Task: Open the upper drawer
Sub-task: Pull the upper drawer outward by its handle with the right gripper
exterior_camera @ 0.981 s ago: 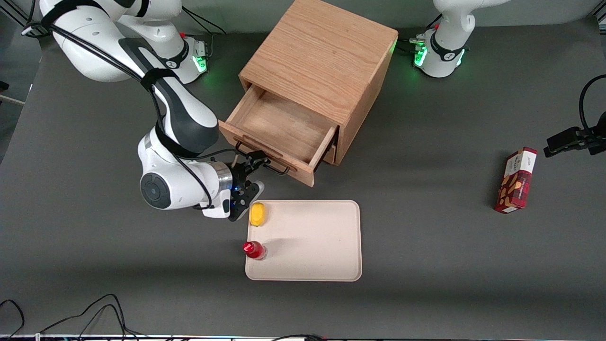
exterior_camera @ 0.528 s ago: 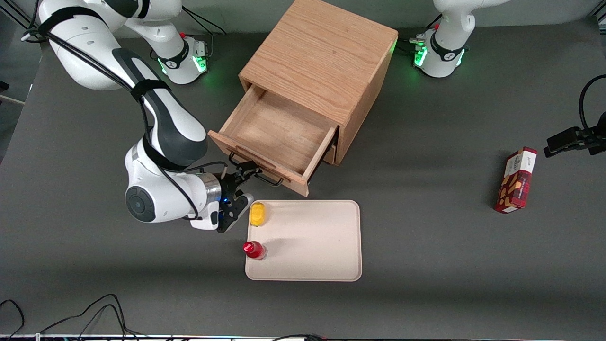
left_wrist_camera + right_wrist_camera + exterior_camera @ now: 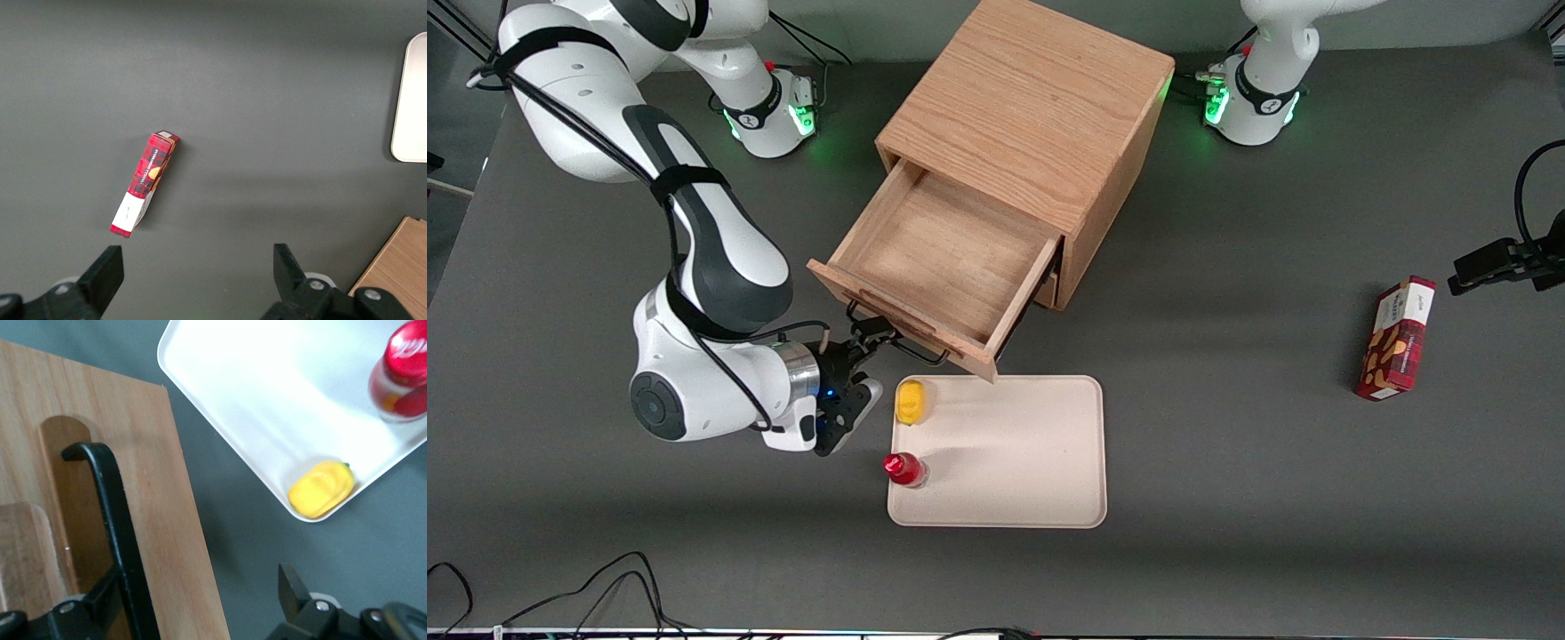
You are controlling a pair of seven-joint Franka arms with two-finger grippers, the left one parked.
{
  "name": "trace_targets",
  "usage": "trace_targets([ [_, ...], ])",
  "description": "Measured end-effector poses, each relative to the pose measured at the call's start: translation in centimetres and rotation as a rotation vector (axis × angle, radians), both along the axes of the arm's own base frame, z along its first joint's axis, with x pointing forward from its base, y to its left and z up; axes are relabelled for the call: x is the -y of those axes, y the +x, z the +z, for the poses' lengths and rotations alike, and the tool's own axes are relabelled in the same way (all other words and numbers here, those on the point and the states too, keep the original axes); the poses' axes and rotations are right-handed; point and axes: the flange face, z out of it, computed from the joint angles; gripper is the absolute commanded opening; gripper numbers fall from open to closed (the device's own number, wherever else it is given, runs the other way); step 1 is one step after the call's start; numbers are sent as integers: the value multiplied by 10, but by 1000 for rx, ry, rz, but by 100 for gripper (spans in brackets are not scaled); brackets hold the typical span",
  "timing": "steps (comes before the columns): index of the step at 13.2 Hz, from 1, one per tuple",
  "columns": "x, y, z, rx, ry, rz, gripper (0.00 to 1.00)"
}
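The upper drawer (image 3: 934, 258) of the oak cabinet (image 3: 1032, 98) stands pulled well out and shows an empty wooden inside. Its long black wire handle (image 3: 898, 342) runs along the drawer front, nearer the front camera. My right gripper (image 3: 870, 363) is at the handle's end toward the working arm. It is open, with one finger against the handle bar (image 3: 117, 520) and the other finger (image 3: 293, 587) over the grey table beside the drawer front (image 3: 167, 520). The bottom drawer is hidden under the open one.
A cream tray (image 3: 1049, 444) lies just nearer the camera than the drawer front. It holds a yellow object (image 3: 910, 401) and a red-capped bottle (image 3: 904, 468), both near my gripper. A red box (image 3: 1396, 338) lies toward the parked arm's end.
The upper drawer has slid farther out toward the front camera. My gripper has moved with the handle the same way, nearer to the tray.
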Motion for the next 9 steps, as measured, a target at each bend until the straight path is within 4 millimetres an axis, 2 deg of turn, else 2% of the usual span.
trace_targets([
  [3, 3, 11, -1, 35, 39, 37, 100],
  [9, 6, 16, 2, 73, 78, 108, 100],
])
